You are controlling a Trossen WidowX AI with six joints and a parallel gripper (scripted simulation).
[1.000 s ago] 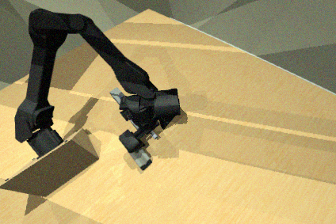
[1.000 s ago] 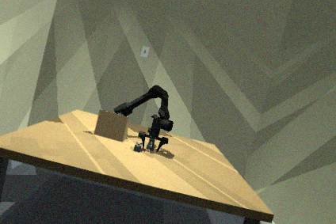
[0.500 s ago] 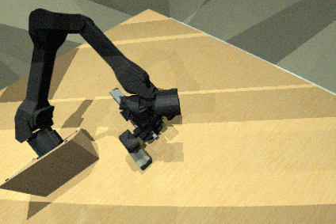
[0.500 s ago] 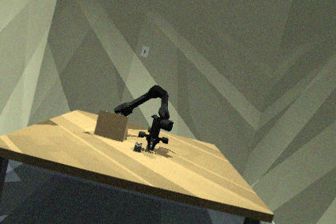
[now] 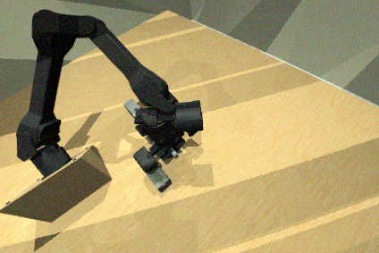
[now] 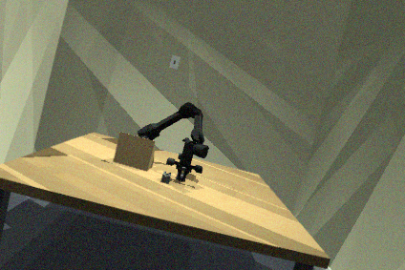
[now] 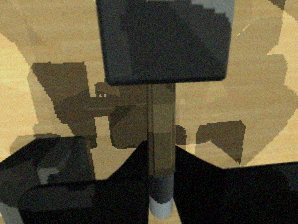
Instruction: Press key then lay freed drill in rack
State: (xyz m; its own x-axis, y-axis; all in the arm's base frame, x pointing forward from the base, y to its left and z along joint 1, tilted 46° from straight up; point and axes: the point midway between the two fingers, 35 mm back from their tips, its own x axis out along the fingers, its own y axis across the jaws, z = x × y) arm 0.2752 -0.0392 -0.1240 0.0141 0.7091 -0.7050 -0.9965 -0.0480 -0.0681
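A slim straight rod [image 7: 162, 115], which looks like the drill, runs from under a dark block [image 7: 165, 45] [image 5: 162, 182] [image 6: 165, 177] in the wrist view. Most of it is brownish; its near end is grey and round with a pale tip. My gripper [image 7: 154, 145] [image 6: 181, 179] is low over the table, with its black fingers shut on the rod between the block and the pale end. In the top view the arm hides most of the rod and the fingertips. I cannot tell the key or the rack apart for certain.
A brown box-shaped pedestal [image 5: 63, 192] [image 6: 135, 152] stands at the arm's base. A small light grey piece [image 5: 130, 106] shows just behind the gripper in the top view. The wooden table top [image 5: 277, 139] [image 6: 95, 181] carries strong shadow bands.
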